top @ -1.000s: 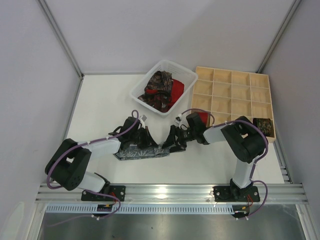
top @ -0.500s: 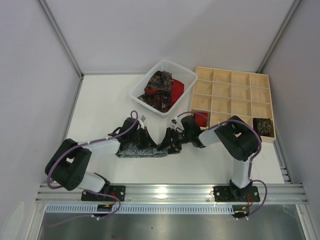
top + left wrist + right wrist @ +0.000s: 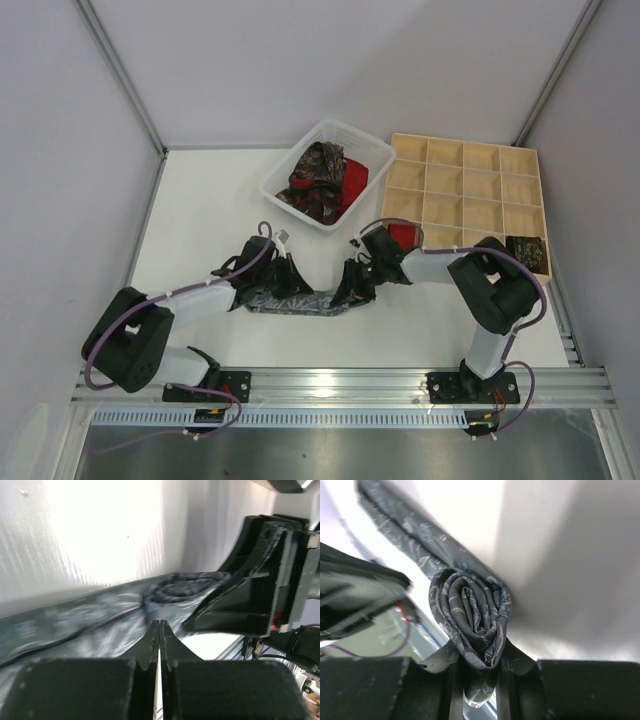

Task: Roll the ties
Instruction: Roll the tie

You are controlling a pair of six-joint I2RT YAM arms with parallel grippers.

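Observation:
A grey patterned tie lies flat on the white table between my grippers. Its right end is wound into a small tight roll, and my right gripper is shut on that roll; it is at the tie's right end in the top view. My left gripper is shut, with its tips over the flat strip just left of the roll. In the top view it is above the tie's middle. More ties, dark paisley and red, lie heaped in the white basket.
The white plastic basket stands at the back centre. The wooden grid tray is at the back right, with a red roll in a near-left cell and a dark paisley roll in the near-right cell.
The right gripper has turned and shifted slightly with the roll. The loose grey strip has grown shorter and its left end has slid right. The left gripper has stayed about where it was.

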